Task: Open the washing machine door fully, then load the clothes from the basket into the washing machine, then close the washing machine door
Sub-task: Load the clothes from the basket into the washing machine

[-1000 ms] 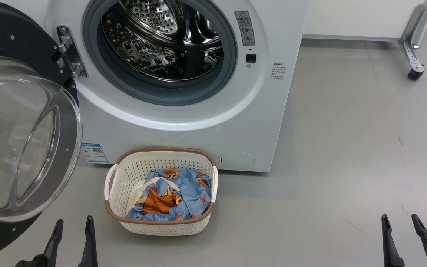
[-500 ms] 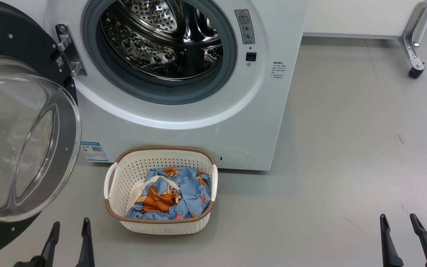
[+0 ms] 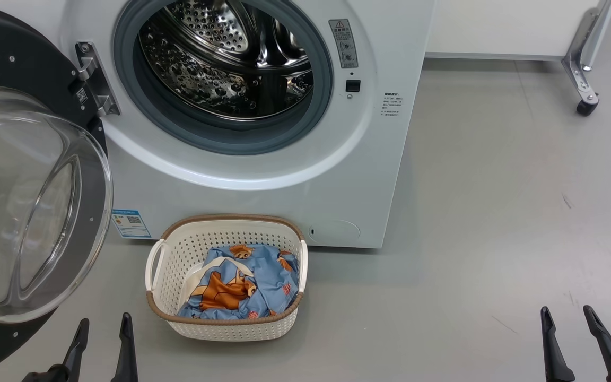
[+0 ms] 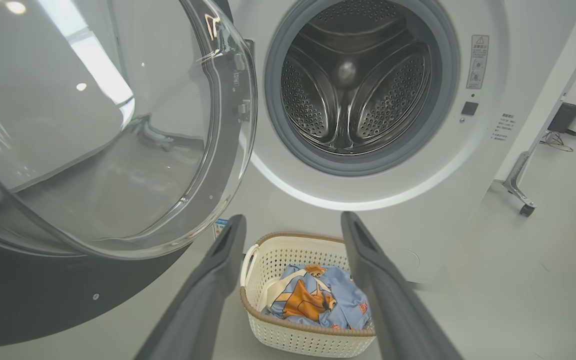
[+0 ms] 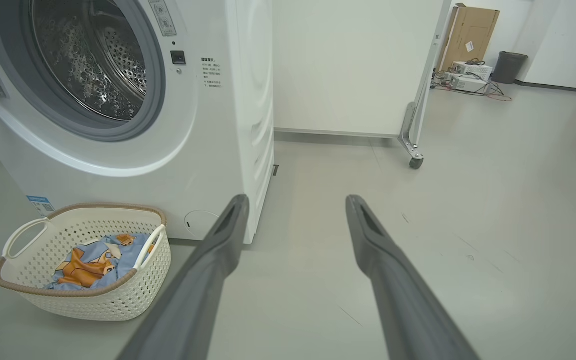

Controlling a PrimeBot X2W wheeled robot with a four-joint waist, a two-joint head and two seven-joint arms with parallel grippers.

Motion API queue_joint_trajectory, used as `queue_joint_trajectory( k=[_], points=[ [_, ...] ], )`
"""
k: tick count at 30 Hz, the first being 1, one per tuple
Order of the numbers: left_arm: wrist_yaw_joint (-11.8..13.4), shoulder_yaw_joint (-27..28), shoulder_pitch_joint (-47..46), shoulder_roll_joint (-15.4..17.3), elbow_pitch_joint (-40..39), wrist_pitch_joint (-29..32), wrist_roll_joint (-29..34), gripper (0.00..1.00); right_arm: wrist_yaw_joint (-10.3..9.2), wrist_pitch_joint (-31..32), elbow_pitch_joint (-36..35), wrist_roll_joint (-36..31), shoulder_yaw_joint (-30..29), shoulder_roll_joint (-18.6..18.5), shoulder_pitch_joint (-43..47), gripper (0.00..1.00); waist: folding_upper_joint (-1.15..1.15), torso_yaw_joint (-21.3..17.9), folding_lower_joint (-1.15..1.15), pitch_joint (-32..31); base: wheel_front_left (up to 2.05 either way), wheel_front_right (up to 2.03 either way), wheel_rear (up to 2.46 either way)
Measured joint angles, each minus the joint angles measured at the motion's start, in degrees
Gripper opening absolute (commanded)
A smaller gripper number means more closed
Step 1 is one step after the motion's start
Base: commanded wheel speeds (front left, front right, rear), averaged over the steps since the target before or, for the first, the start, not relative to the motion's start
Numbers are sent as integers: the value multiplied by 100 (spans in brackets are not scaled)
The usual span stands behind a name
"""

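Plainly, the big white front-loading washing machine [image 3: 284, 201] was seen with its large round door [image 3: 29, 201], glossy black at the rim and bulging clear glass at the centre, swung out clear of the opening. The door was held by a metal hinge [image 3: 93, 79] at the left edge of the machine's front. Inside the grey rubber gasket [image 3: 220, 135] the perforated steel drum [image 3: 220, 69] was exposed, and no fabric could be made out in it.

A small cream-white perforated plastic basket [image 3: 231, 331] with a brown woven-look rim was set on the grey floor [image 3: 496, 212] just in front of the machine, below its opening. The light blue clothes [image 3: 242, 286], printed with orange-brown cartoon figures, were bundled inside the basket. A small blue sticker [image 3: 131, 223] was fixed low on the machine's front, beside the basket.

The left jaws, with long dark fingers [image 3: 126, 345], were held spread wide and empty, short of the machine and below the open door. The right jaws, their fingers [image 3: 548, 345] likewise parted with nothing between them, were held over bare floor, well to the machine's right.
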Motion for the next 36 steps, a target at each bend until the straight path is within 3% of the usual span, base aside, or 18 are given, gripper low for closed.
queue_joint_trajectory(
  k=[17, 36],
  points=[
    [-3, 54, -37, -5, 63, 0, 0, 100, 0, 1, 30, 1, 19, -7, 0, 100, 0, -116, 0, -15, 28, -28, 0],
    [-4, 65, -151, -5, 80, 0, 9, 100, 0, 1, 37, 42, 19, -7, -6, 100, 0, -193, 0, 51, 95, -95, 0]
  ],
)
